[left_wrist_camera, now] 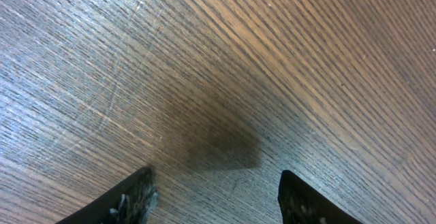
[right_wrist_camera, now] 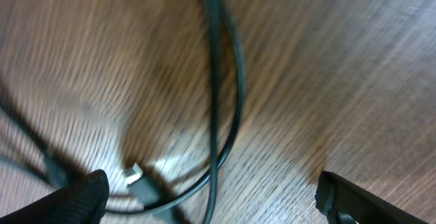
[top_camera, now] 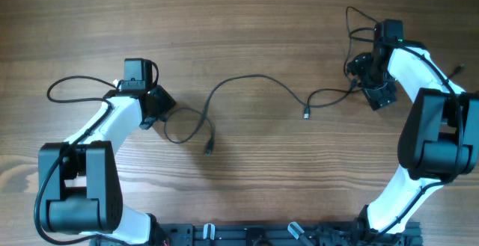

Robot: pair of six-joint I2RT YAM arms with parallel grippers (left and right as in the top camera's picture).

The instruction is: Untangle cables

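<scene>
**Overhead and wrist views, wooden table [top_camera: 247, 22].** The near edge, at 6 o'clock, carries a black rail [top_camera: 247, 235] and both arm bases. Bare board spans the 12 o'clock half, and more lies open between the arms toward 6 o'clock.

The cables [top_camera: 251, 78] lie stretched loose. One arcs over the centre, running from a near plug [top_camera: 208, 150] at 7 o'clock of centre to a far plug [top_camera: 305, 114] at 3 o'clock. A loop [top_camera: 182, 126] lies just beside the left arm's tip, at its 4 o'clock, and a strand [top_camera: 67, 83] trails away toward 9 o'clock.

**Left gripper [left_wrist_camera: 214, 200]:** fingers apart, with only bare wood between them.

**Right gripper [right_wrist_camera: 204, 200]:** fingers spread wide, clamping nothing. Blurred cable lengths [right_wrist_camera: 216, 81] and a small connector [right_wrist_camera: 134, 175] lie on the wood below and between the fingers, running toward 12 o'clock in the wrist view.
</scene>
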